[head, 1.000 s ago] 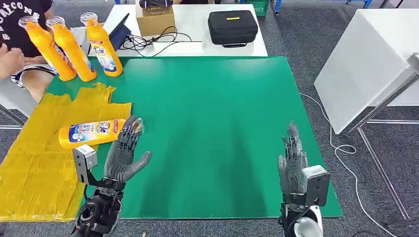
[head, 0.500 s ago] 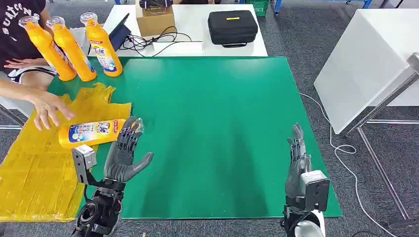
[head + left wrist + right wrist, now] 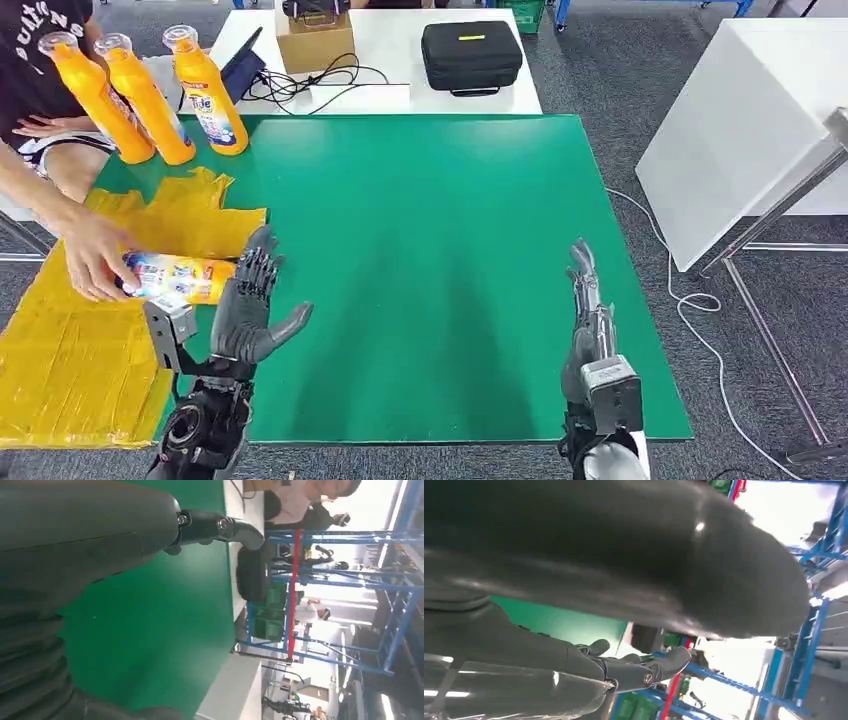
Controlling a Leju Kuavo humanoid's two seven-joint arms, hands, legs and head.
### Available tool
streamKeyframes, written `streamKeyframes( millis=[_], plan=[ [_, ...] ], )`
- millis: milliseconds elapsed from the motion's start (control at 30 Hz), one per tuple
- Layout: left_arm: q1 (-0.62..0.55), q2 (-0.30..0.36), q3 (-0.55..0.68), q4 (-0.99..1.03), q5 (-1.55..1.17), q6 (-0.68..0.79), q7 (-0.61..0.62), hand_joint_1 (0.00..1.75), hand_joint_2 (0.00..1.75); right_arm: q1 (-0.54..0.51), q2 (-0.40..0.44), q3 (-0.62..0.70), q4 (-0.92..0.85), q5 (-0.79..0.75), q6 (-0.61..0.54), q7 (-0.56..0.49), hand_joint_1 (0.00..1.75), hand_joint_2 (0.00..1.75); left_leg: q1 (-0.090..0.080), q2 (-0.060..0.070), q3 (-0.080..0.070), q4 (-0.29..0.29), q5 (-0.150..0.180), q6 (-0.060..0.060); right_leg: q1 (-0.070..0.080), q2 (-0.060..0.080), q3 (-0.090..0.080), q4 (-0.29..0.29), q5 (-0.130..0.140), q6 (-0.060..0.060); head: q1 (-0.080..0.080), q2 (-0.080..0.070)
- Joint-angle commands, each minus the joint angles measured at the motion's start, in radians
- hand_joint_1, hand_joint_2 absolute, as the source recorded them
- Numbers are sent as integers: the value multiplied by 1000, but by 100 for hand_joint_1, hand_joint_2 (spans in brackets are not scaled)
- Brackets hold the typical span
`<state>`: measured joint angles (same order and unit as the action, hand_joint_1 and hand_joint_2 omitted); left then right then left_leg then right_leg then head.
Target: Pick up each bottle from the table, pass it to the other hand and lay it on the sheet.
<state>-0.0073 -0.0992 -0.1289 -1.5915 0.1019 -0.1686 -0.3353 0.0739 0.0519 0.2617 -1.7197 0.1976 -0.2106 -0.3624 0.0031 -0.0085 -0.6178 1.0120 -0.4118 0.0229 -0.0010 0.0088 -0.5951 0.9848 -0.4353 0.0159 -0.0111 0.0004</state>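
While a person's hand (image 3: 92,262) grips it, the lying bottle (image 3: 178,277) rests on the yellow sheet (image 3: 70,350), just left of the empty, spread left hand (image 3: 248,310); the right hand (image 3: 588,320) is empty, fingers straight.

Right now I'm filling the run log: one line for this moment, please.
left hand: open, beside lying bottle | right hand: open | person's hand: on bottle | sheet: yellow | upright bottles: three

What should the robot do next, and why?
Probably wait with both hands held back: a person's hand is on the lying orange bottle on the yellow sheet, right beside the robot's open left hand. Its right hand holds nothing.
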Motion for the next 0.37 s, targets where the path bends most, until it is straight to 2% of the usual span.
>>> streamKeyframes(
  millis=[33, 67, 233, 367],
  plan=[
    [-52, 5, -29, 24, 12, -50, -48, 0, 175, -50, -55, 53, 50, -8, 22, -49, 0, 0, 0, 0, 2, 0, -1, -1, 0, 0, 3, -1, -1, 0, 0, 0],
    [-55, 5, -30, 23, 11, -51, -49, 0, 0, -48, -55, 53, 50, -9, 22, -50, 0, 0, 0, 1, 6, -1, -2, -1, 0, -1, 6, -1, -2, 0, 0, 0],
    [-63, 6, -27, 43, 23, -106, -66, 0, 0, -11, -61, 46, 27, -4, 25, -66, 0, 0, 0, -1, 3, -1, -1, -1, 0, -1, 3, -1, -1, 0, 0, 0],
    [-73, 0, -27, 53, 22, -121, -69, 0, 0, 5, -56, 33, 10, -6, 26, -67, 0, 0, 0, -2, 6, -1, -2, -1, 1, -3, 7, -2, -3, 0, 0, 0]
  ],
)
